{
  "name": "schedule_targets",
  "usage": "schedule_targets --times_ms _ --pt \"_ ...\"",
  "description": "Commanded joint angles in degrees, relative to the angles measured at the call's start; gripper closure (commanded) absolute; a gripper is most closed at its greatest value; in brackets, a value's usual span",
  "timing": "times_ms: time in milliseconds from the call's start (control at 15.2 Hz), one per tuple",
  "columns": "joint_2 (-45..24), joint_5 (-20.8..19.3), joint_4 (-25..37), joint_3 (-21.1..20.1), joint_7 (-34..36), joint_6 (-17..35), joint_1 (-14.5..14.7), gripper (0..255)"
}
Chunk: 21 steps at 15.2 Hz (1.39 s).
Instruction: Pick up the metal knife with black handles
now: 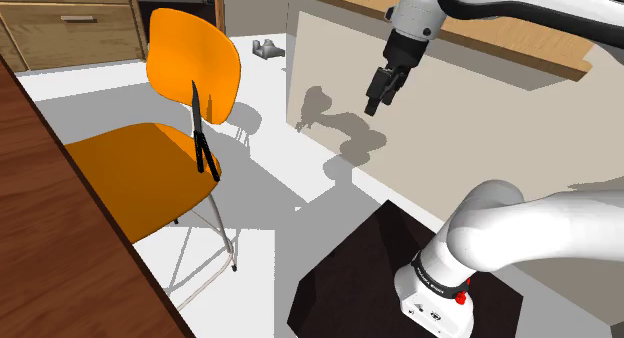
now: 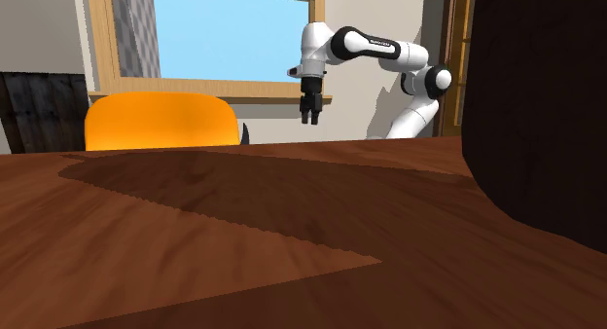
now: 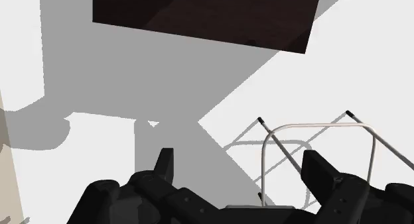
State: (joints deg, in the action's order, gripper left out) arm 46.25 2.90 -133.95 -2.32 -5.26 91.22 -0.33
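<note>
An orange chair is set on the white floor, with a brown counter beside it. The knife is propped nearly upright on the seat against the backrest, thin blade pointed up, thicker black handle down. The gripper is held open in the air, well apart from it.

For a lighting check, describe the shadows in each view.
Shoulder view: the shadow of the arm falls on the wall and floor below the end effector. Second exterior view: a darker band crosses the table. Wrist view: broad grey shadows and thin shadow lines of the chair frame lie on the floor.
</note>
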Motion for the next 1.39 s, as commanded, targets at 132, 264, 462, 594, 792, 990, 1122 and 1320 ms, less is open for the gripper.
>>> schedule_targets --times_ms 132,264,462,594,792,990,1122,1320 --pt "0.19 1.19 -0.55 -4.21 6.04 1.76 -0.31 0" --pt "-0.29 2.2 -0.54 -8.52 12.08 3.52 -0.77 0" --pt "-2.21 3.18 0.55 -15.15 21.18 6.06 -1.96 0" --pt "-4.25 3.32 1.98 -19.65 27.35 7.62 -3.1 0" --pt "-8.33 2.57 5.19 -26.63 36.8 9.57 -5.62 0" --pt "-13.6 0.38 9.66 -34.1 46.65 10.85 -9.23 0" --pt "-17.85 -2.12 13.34 -39.54 53.59 11.16 -12.29 0" --pt "-25.86 -8.1 20.0 -49.01 65.02 10.42 -17.99 0"
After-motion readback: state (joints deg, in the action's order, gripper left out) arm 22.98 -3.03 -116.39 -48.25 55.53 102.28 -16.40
